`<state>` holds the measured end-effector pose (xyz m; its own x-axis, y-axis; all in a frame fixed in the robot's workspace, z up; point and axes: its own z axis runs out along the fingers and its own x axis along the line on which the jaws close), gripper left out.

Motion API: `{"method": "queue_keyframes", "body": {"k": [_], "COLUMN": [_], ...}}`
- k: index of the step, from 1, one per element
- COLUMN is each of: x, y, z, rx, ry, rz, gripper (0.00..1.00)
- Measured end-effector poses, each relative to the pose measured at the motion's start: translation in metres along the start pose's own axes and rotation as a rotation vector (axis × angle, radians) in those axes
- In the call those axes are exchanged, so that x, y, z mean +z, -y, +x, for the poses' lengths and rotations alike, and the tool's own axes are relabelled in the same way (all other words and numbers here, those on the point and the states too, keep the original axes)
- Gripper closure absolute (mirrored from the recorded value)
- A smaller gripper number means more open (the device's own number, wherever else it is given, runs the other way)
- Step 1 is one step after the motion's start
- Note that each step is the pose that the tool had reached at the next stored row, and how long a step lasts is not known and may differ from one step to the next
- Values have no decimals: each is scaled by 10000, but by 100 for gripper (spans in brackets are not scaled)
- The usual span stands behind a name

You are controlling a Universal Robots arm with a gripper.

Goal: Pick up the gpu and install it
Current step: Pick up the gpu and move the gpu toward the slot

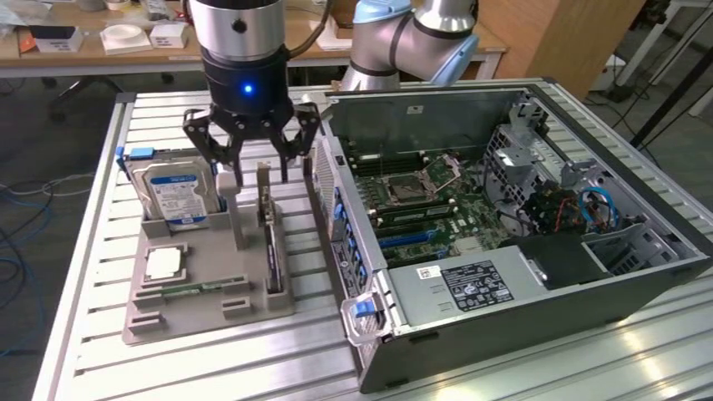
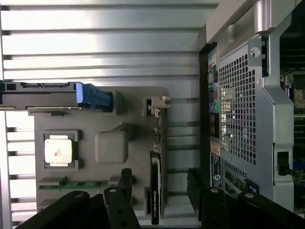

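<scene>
The pincer (image 1: 254, 171) is hanging wide open and holding nothing, just above the grey holder (image 1: 156, 322) in the exterior view's left half. In the wrist view its two fingers (image 2: 125, 183) are standing on either side of the gpu (image 2: 156, 191), one facing each flat side and neither touching it. The gpu (image 1: 269, 230) is standing on its long edge in a slot along the holder's side nearest the computer case (image 1: 624, 288), with its metal end bracket (image 2: 160, 102) at the far end from the fingers.

To do the pick-up well, the pincer is probably needing to stay centred over the thin card and drop straight down, so both fingers are meeting the flat faces together. A lopsided squeeze is likely to tilt the card in its slot, and a slanted lift could jam it.

The holder (image 2: 128, 114) is also carrying a hard drive (image 1: 176, 196) standing upright at its rear corner, a square processor chip (image 1: 164, 263) lying in a pocket, and a narrow memory stick (image 1: 200, 290) lying in a groove toward the front. The case is lying open-sided in the exterior view's right half, showing its motherboard (image 1: 418, 192).
</scene>
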<state>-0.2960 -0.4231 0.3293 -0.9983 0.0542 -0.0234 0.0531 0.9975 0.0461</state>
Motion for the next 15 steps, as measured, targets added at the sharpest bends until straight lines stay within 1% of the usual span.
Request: {"method": "queue_keyframes", "body": {"k": [15], "x": [184], "y": [77], "z": [-4], "rx": [-1], "ry": [1], "rz": [0], "gripper": [41]}}
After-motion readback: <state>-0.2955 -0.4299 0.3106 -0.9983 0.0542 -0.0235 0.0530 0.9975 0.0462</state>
